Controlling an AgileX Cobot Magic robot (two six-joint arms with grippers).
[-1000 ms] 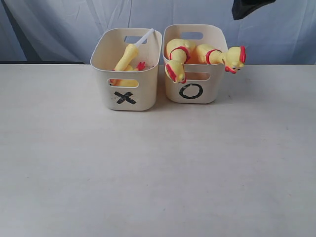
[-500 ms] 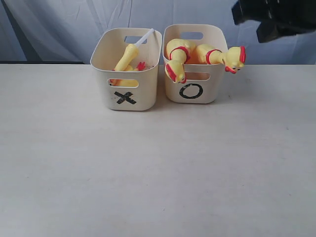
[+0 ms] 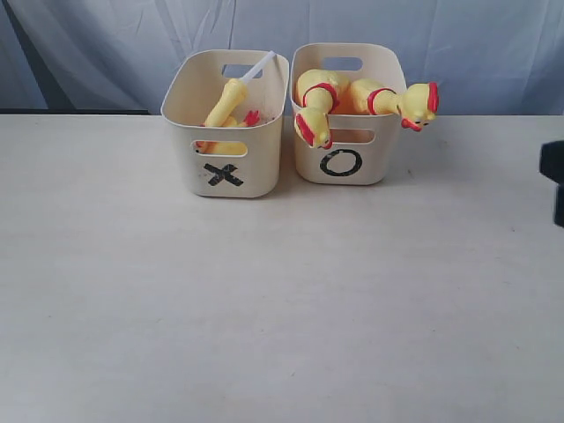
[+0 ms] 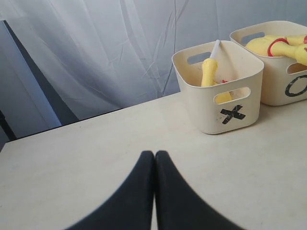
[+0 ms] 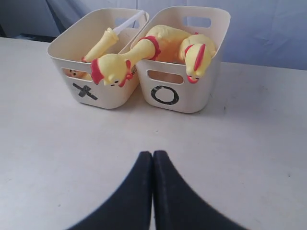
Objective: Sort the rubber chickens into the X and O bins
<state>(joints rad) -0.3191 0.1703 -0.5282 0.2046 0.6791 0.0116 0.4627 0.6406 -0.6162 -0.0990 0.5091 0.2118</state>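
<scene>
Chickens (image 3: 317, 92) in X bin (image 3: 264, 163), O bin (image 3: 377, 159)

X bin (image 3: 225, 150) and O bin (image 3: 370, 163) sit rim to rim at the back of your table (image 3: 264, 308), no gap between them. Chickens (image 3: 414, 101) hang out over the O bin's front rim and right corner. In front you've got open table, curtain (image 3: 88, 53) close behind the bins

Light even, diffuse, moderately bright; no glare. My left pincer (image 4: 154, 160) and right pincer (image 5: 152, 159) read near-black, edges soft, out of focus. Ahead of the right pincer, the O bin (image 5: 182, 91) casts a faint shadow on the table (image 5: 249, 143). Exterior view slightly grainy.
</scene>
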